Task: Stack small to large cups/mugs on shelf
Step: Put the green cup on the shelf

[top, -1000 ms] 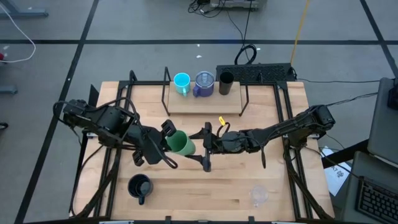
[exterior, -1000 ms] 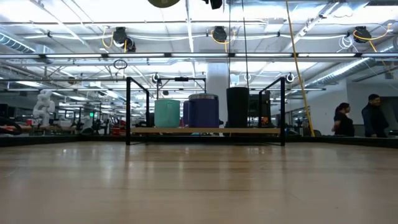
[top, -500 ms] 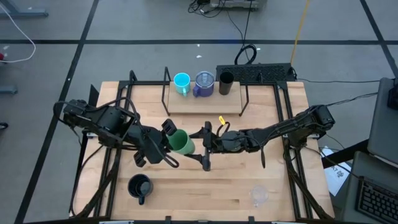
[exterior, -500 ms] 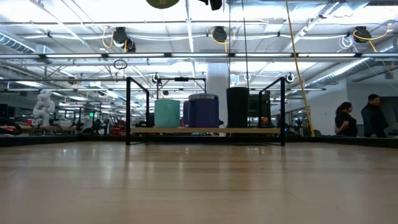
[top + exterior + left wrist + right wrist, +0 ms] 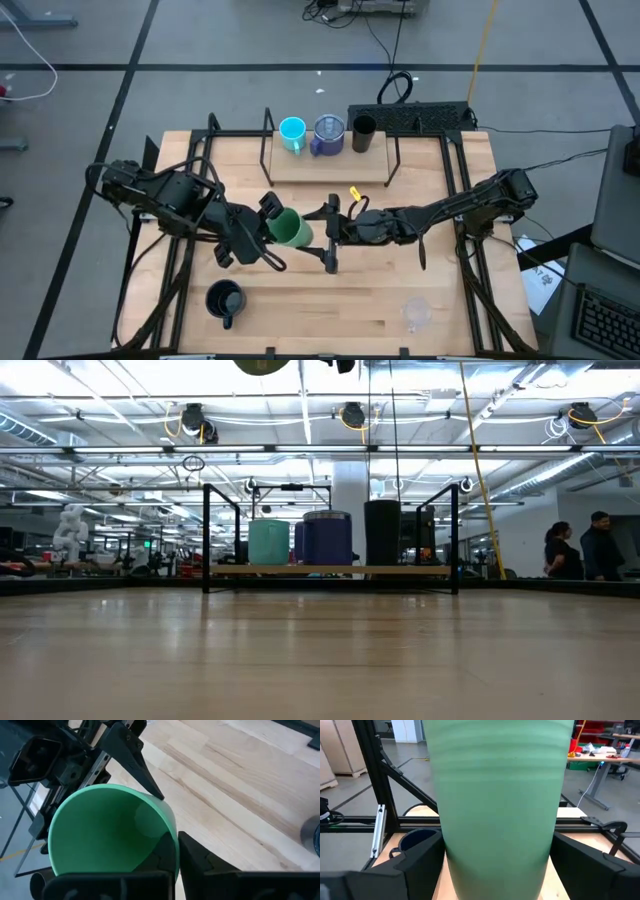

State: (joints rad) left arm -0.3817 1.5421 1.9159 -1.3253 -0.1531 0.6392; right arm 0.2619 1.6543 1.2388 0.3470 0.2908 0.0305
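My left gripper (image 5: 272, 228) is shut on the green cup (image 5: 292, 231) and holds it in the air above the table's middle. Only the cup's bottom shows at the top edge of the low view (image 5: 260, 363). My right gripper (image 5: 333, 236) is open. Its two fingers stand on either side of the cup's wall (image 5: 497, 810) and touch it. The cyan mug (image 5: 292, 132), the blue-purple mug (image 5: 327, 135) and the dark tumbler (image 5: 363, 134) stand in a row on the shelf (image 5: 330, 168). The black mug (image 5: 225, 300) and the clear cup (image 5: 415, 315) stand on the table near its front edge. My left gripper holds the green cup by its rim (image 5: 174, 840), one finger inside the cup and one finger (image 5: 200, 862) outside against the wall. The fingers come slanting down from the table's left. The cup is lifted clear of the table, mouth up.
The shelf has bare board in front of the three vessels and to the tumbler's right. Its black legs (image 5: 205, 540) rise at the corners. A black power strip (image 5: 415, 118) lies behind the shelf. People stand in the room far behind the table (image 5: 580, 550).
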